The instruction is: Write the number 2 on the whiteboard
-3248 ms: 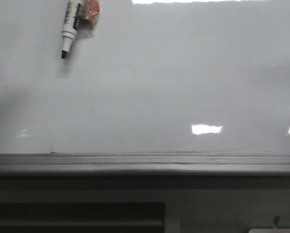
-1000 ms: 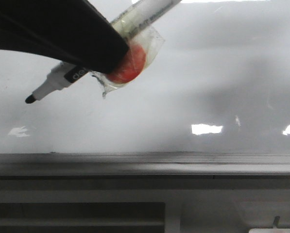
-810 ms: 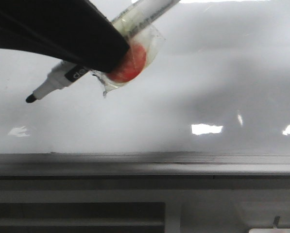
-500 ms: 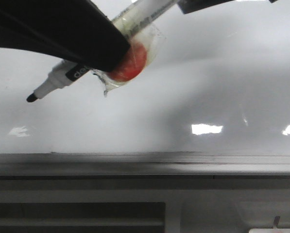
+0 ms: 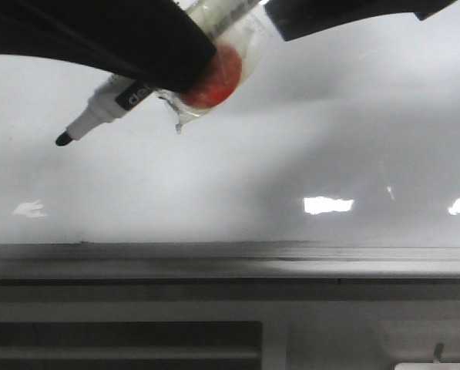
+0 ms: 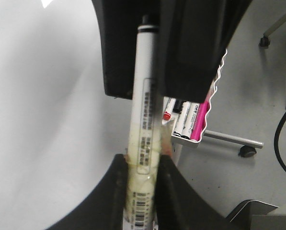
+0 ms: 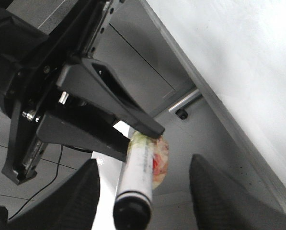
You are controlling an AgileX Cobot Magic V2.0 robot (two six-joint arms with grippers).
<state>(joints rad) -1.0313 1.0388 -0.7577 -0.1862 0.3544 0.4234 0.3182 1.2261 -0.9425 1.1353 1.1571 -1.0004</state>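
The whiteboard [image 5: 237, 177] fills the front view, glossy and bare; the number 2 is not in view. My left gripper [image 5: 191, 69] reaches in from the upper left, shut on a white marker [image 5: 118, 100] with a tape-wrapped red disc [image 5: 214, 77] on its barrel. The black tip [image 5: 62, 139] points down-left, just off the board. In the left wrist view both fingers [image 6: 116, 191] press the marker [image 6: 145, 110]. My right gripper [image 7: 145, 165] is open, its fingers either side of the marker's black rear end [image 7: 132, 208] without touching it. It enters the front view at the upper right [image 5: 291, 23].
A grey metal ledge [image 5: 230, 260] runs along the board's lower edge, with a dark slot [image 5: 122, 339] below it. A small tray of spare markers [image 6: 190, 120] hangs beside the board. A wheeled stand leg [image 6: 248, 151] and a cable [image 6: 281, 139] are on the floor.
The right gripper has come in from the upper right, up to the marker's rear end. The left gripper and marker shifted slightly up and right; earlier the marker hung alone against the board.
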